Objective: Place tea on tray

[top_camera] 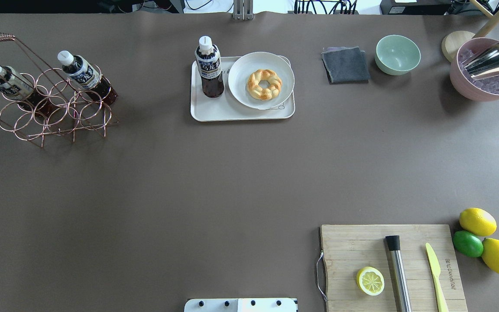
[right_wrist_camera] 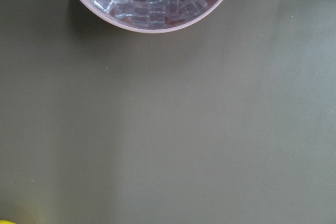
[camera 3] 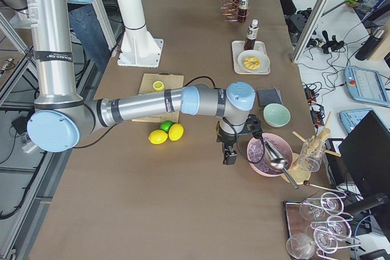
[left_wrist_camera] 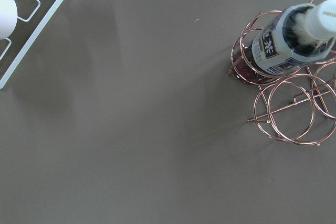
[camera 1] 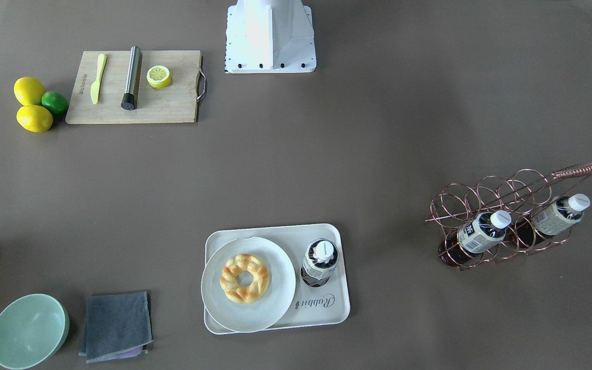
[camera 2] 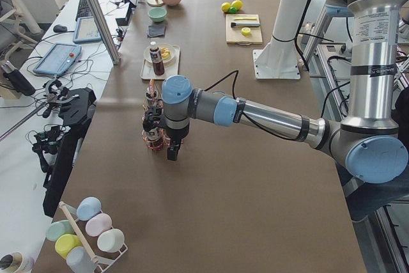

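Note:
One tea bottle stands upright on the off-white tray, beside the plate; it also shows in the overhead view on the tray. Two more tea bottles stand in a copper wire rack. My left gripper hangs over the table just by the rack; one racked bottle shows in the left wrist view. My right gripper hangs beside the pink ice bowl. I cannot tell whether either gripper is open or shut.
A white plate with a doughnut fills the rest of the tray. A cutting board holds a lemon half, a steel muddler and a knife, with lemons and a lime beside it. A green bowl and a grey cloth lie nearby.

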You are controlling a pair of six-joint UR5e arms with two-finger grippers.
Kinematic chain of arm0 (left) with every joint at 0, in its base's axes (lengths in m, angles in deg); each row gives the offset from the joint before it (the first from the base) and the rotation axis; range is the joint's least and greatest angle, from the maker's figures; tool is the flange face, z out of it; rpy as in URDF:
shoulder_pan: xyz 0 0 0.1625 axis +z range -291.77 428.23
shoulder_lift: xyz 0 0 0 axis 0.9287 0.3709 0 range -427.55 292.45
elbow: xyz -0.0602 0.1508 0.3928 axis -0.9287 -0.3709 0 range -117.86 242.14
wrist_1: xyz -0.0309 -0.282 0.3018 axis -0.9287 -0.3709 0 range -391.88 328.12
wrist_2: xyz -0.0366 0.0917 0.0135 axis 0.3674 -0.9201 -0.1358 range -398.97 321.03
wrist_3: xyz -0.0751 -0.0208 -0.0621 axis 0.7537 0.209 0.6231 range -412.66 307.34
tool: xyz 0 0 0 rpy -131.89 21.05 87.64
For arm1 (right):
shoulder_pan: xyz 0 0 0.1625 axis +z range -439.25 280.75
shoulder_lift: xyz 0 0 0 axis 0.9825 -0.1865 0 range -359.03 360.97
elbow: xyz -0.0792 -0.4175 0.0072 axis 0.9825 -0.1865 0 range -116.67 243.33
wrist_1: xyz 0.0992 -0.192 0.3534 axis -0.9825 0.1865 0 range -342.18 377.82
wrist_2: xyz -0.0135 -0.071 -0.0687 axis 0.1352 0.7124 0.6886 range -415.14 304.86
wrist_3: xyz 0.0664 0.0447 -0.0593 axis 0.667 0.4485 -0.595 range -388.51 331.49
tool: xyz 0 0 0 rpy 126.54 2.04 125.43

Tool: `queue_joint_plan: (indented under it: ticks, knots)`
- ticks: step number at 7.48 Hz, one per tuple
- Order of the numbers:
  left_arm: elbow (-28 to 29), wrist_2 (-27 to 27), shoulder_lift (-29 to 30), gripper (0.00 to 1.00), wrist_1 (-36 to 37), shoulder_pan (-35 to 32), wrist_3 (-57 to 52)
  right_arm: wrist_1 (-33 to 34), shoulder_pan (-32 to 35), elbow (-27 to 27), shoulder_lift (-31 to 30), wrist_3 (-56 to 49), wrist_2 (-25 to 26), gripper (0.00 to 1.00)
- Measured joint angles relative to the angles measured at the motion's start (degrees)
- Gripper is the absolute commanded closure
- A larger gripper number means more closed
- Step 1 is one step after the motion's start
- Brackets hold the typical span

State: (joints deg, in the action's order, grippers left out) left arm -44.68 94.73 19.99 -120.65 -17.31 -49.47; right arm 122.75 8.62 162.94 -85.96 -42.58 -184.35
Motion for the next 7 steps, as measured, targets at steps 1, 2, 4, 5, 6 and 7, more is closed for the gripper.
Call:
queue_joint_plan:
  ticks: [1,2,4,5,6,7]
  knots:
    - [1.5,0.8,0.0,0.03,0.0,-0.3,-0.2,-0.2,1.2,-1.7,-0.8,-1.9,-0.2,0.00]
    - [2.6,1.1,0.1,0.03,0.0,-1.0,-0.4,-0.2,2.7,-2.5,-1.4,-3.7,-0.4,0.00]
    - [3.4,2.1,1.1,0.03,3.1,-1.6,-0.5,-0.3,3.8,-3.3,-3.1,-4.9,-0.8,0.00]
    - [3.3,2.9,1.6,0.03,5.1,-1.8,-0.5,-0.3,3.9,-3.3,-3.6,-5.0,-1.5,0.00]
    - [3.2,3.3,1.6,0.03,6.0,-2.0,-0.5,-0.2,3.9,-3.2,-3.8,-4.8,-2.3,0.00]
    - [3.0,3.4,1.5,0.03,6.3,-2.0,-0.4,-0.1,3.9,-3.0,-3.7,-4.5,-2.9,0.00]
